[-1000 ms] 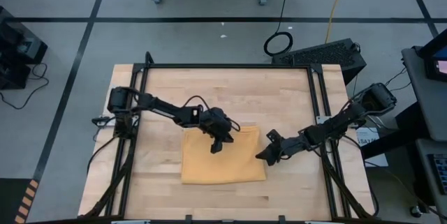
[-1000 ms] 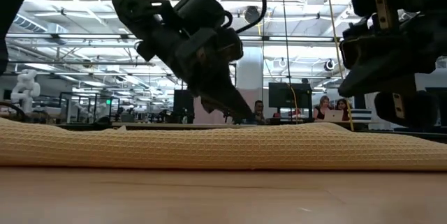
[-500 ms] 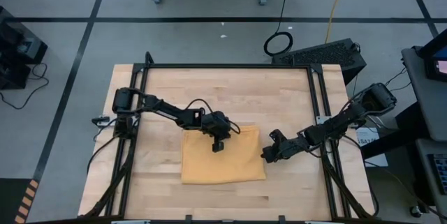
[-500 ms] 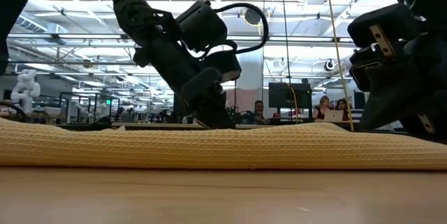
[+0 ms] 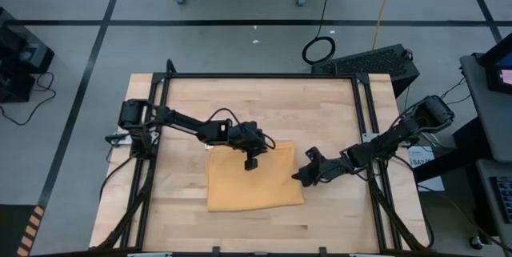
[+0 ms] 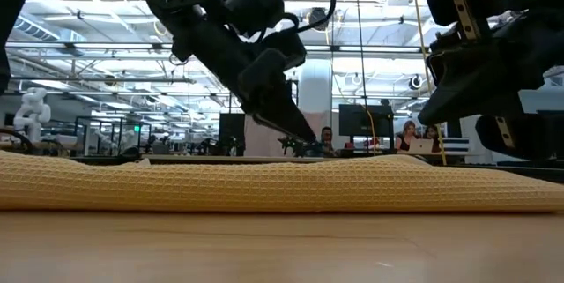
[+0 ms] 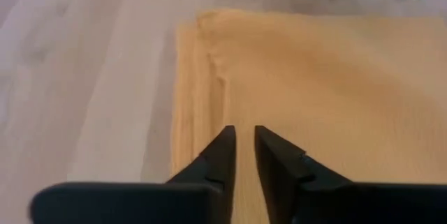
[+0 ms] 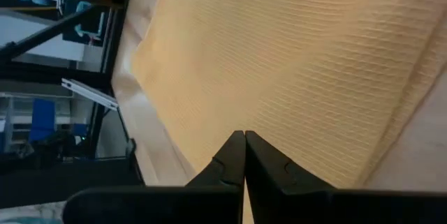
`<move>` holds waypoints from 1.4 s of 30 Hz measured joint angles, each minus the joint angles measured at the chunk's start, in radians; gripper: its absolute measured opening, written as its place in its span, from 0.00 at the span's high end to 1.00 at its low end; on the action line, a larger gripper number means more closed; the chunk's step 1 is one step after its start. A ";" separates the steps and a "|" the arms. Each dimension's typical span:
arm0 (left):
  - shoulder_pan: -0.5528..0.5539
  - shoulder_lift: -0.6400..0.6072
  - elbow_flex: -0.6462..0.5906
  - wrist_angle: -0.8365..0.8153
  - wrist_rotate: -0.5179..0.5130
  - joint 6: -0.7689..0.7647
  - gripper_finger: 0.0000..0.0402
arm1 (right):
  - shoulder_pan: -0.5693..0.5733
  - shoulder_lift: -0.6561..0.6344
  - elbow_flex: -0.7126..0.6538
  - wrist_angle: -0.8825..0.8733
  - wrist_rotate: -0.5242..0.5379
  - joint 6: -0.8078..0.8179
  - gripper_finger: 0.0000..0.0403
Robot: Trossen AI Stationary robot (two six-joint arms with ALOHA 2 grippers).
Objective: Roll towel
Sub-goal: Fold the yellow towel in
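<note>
Left gripper (image 5: 251, 162), fingers slightly apart, hovers over the towel (image 5: 254, 181); right gripper (image 5: 302, 178), fingers together, beside its edge.

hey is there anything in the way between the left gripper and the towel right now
Nothing visible. The left gripper hangs directly over the far part of the towel, jaws slightly parted with only bare cloth below them. The right gripper sits off at the towel's right edge, jaws shut, not in the path.

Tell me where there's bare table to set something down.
Bare wood lies between the towel and the table's far edge, and in strips along its left and near sides. It is crowded at the towel's far part, under the left gripper, and at its right edge by the right gripper.
</note>
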 joint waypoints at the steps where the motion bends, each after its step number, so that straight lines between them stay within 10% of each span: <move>1: 0.000 0.000 0.001 0.002 0.018 0.016 0.82 | 0.000 0.000 0.004 -0.002 0.000 -0.012 1.00; 11: 0.001 0.084 0.002 -0.015 -0.045 0.063 0.51 | 0.000 0.000 0.009 0.018 -0.006 -0.018 1.00; 24: 0.010 0.101 0.004 -0.033 -0.033 0.001 0.96 | 0.000 0.000 0.009 -0.043 -0.007 -0.001 1.00; 42: 0.020 0.089 0.114 -0.247 -0.084 -0.044 0.92 | -0.002 0.191 0.016 -0.088 -0.061 0.117 1.00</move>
